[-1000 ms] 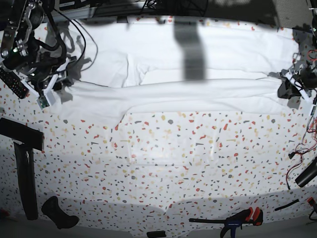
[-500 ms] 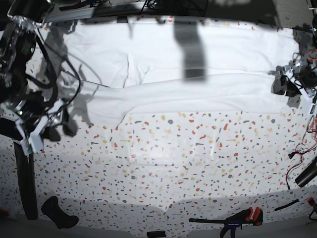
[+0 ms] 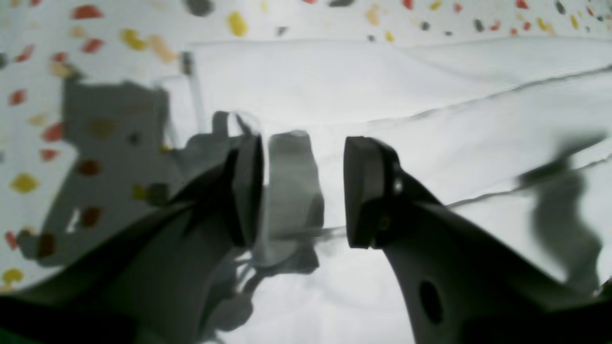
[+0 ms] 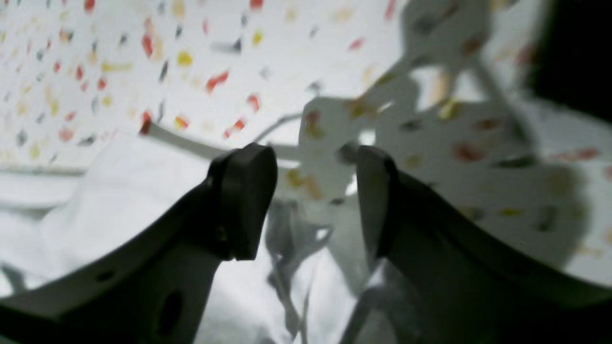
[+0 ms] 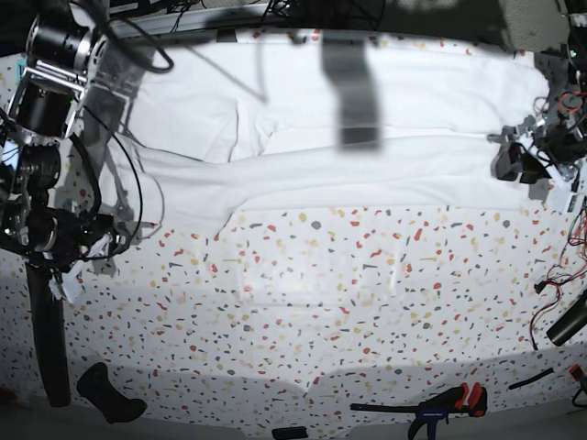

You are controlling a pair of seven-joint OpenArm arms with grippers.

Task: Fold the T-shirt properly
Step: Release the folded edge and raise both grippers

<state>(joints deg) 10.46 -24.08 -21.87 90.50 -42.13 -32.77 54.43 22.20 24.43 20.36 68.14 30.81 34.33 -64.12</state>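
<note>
Lying folded lengthwise along the far side of the speckled table (image 5: pixel 330 302), the T-shirt (image 5: pixel 367 174) is free: the left gripper (image 3: pixel 303 191) and right gripper (image 4: pixel 315 200) both gape empty at its ends. Uneven regrasping could skew the fold

You have nothing to read here: no text, label, brand, number or sign is legible in any view. The T-shirt (image 5: pixel 367 137) is plain white and unprinted, and the worktop (image 5: pixel 321 312) carries only red, yellow and grey speckles, not characters. The clamp (image 5: pixel 440 403) at the worktop's near edge shows no marking you can make out, and both wrist views are too blurred for any lettering.
</note>
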